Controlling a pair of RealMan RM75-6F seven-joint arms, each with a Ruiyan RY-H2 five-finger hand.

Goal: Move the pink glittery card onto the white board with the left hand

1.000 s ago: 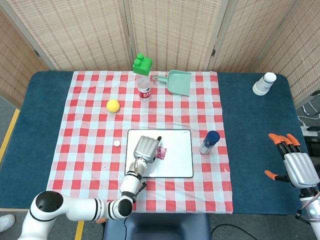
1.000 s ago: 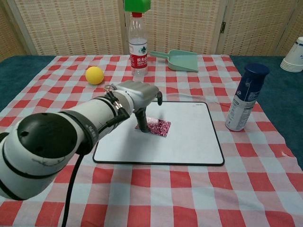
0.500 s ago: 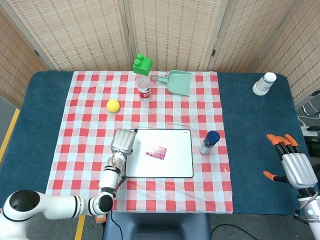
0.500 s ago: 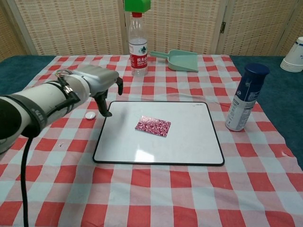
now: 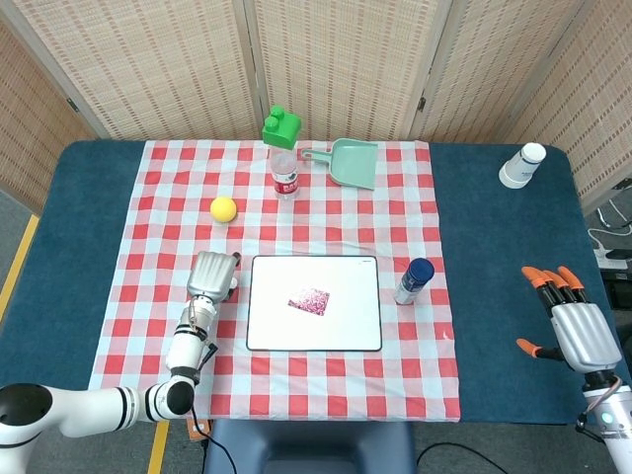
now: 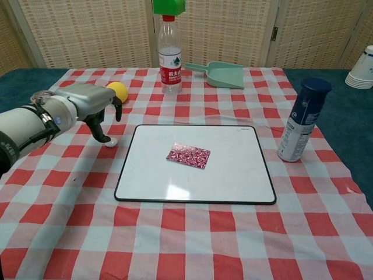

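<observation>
Bottle [image 6: 169, 53], dustpan [image 6: 218, 74] and can [image 6: 303, 120] ring the white board [image 6: 233, 175]; left hand [image 6: 88, 105] fingers apart, empty.

From my chest view, my left arm [image 6: 23, 131] runs off the left edge, so only the forearm and my left hand [image 6: 87, 105] show. That hand hides part of the yellow ball [image 6: 119, 88] behind it, and its fingers [image 6: 100, 133] cover part of a small white disc [image 6: 111, 142] on the cloth; I cannot tell whether they touch it. In the head view the hand covers that disc partly. The green block [image 6: 169, 6] on the bottle [image 6: 169, 55] is cut by the top edge, and the paper cups [image 6: 362, 69] by the right edge. My right hand [image 5: 576, 324] shows only in the head view, its arm leaving the frame's lower right corner. The bottle's label is too small to read.
</observation>
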